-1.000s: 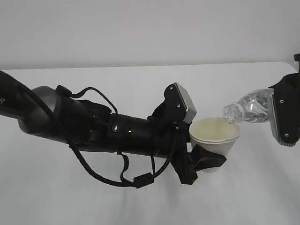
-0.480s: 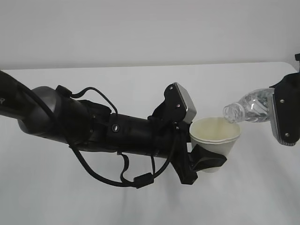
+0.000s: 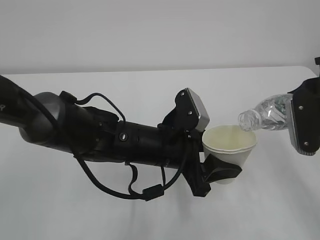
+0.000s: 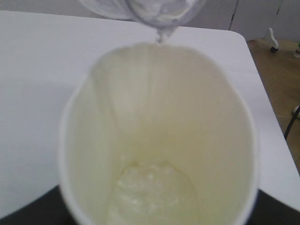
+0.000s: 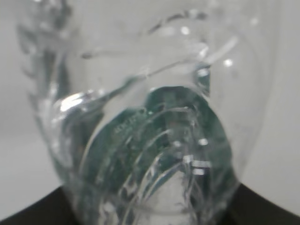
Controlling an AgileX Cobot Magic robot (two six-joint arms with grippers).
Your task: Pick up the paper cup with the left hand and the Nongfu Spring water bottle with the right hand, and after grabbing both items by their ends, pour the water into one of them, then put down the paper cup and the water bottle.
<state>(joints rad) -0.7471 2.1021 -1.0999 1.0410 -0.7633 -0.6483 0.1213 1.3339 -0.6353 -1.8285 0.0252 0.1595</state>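
Note:
My left gripper (image 3: 214, 150) is shut on the white paper cup (image 3: 231, 150), held upright above the table with its cream inside showing. A little clear water (image 4: 150, 192) lies rippled at the cup's (image 4: 154, 108) bottom. The Nongfu Spring water bottle (image 3: 262, 115) is tipped nearly level, with its open mouth just over the cup's right rim. My right gripper (image 3: 294, 119) is shut on its base end. In the left wrist view the bottle mouth (image 4: 159, 11) hangs over the far rim with a drop at its lip. The right wrist view is filled by the bottle (image 5: 150, 117) and its green label.
The white table (image 3: 150, 215) runs under both arms. My left arm with its looping cables (image 3: 115, 145) stretches across the left and middle. The table's right edge and a brown floor (image 4: 276, 84) show in the left wrist view.

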